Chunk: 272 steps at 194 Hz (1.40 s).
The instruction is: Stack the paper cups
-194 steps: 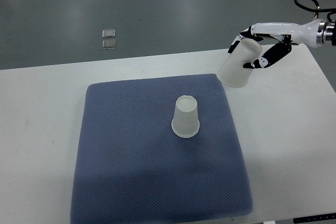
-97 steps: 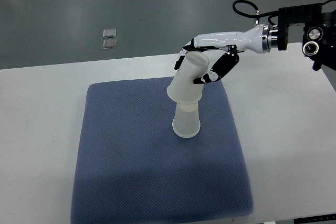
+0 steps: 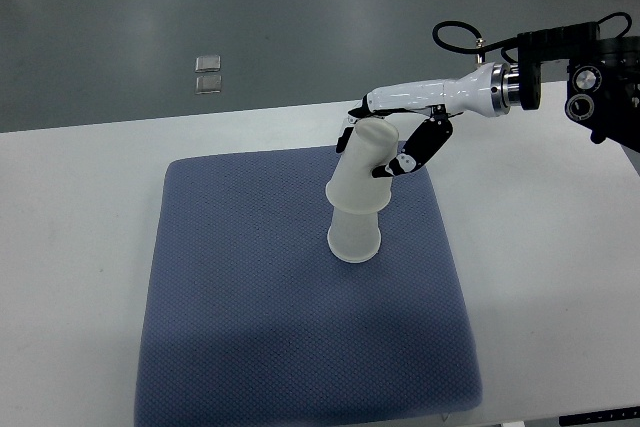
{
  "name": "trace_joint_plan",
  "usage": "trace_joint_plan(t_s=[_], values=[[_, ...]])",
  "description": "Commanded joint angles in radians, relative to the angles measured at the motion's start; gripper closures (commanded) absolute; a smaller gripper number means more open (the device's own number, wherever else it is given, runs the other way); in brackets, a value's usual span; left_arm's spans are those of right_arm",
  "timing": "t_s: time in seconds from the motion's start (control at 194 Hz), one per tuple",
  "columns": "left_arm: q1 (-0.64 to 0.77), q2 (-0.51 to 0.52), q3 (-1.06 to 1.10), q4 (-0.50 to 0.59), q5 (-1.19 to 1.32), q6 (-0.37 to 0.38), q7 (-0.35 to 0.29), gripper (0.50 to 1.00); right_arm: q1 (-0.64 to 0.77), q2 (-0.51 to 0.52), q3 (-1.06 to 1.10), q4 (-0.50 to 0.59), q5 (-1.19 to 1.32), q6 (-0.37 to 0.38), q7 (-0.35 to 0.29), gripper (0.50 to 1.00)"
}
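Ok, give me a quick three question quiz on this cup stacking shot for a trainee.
1. True or false: the right hand grips the upper cup.
2. What does the lower cup stand on? A) bare table B) blue mat C) a tray
3. Fill in: the upper cup sits tilted over the lower cup, both with their mouths facing ____.

Key: 1 true; 2 B; 3 down.
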State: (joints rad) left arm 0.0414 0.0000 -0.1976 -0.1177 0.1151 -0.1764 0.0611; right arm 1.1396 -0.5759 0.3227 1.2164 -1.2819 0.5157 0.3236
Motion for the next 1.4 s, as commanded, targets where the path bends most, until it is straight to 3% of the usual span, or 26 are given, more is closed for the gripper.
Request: trace_joint_plan(t_s=[0.0, 0.134, 0.191, 0.284, 0.33, 0.809, 1.103, 1.32, 1.397], values=[[0.000, 0.000, 0.000, 0.000, 0.000, 0.000, 0.000, 0.500, -0.001, -0.001, -0.008, 0.000, -0.002, 0.000, 0.000, 0.832], [0.000, 0.000, 0.000, 0.000, 0.000, 0.000, 0.000, 0.500, -0.001, 0.004, -0.010, -0.001, -0.002, -0.009, -0.002, 0.816], [0.000, 0.000, 0.001, 0.000, 0.000, 0.000, 0.000, 0.500, -0.003, 0.008, -0.008, -0.005, -0.001, -0.016, -0.002, 0.748], [0.000, 0.000, 0.000, 0.000, 0.000, 0.000, 0.000, 0.500, -0.004, 0.011, -0.005, -0.009, 0.001, -0.019, -0.002, 0.693], [0.000, 0.000, 0.000, 0.001, 0.000, 0.000, 0.000, 0.500, -0.009, 0.011, -0.005, -0.008, 0.003, -0.020, -0.002, 0.636], [0.000, 0.000, 0.000, 0.000, 0.000, 0.000, 0.000, 0.500, -0.017, 0.010, 0.009, -0.026, 0.032, -0.020, 0.003, 0.591], [0.000, 0.000, 0.000, 0.000, 0.000, 0.000, -0.001, 0.500, -0.073, 0.004, 0.021, -0.176, 0.395, -0.019, 0.008, 0.593], [0.000, 0.000, 0.000, 0.000, 0.000, 0.000, 0.000, 0.500, -0.159, 0.013, 0.015, -0.284, 0.799, -0.006, -0.003, 0.593], [0.000, 0.000, 0.001, 0.000, 0.000, 0.000, 0.000, 0.500, -0.179, 0.036, 0.006, -0.330, 0.938, -0.005, -0.038, 0.593]])
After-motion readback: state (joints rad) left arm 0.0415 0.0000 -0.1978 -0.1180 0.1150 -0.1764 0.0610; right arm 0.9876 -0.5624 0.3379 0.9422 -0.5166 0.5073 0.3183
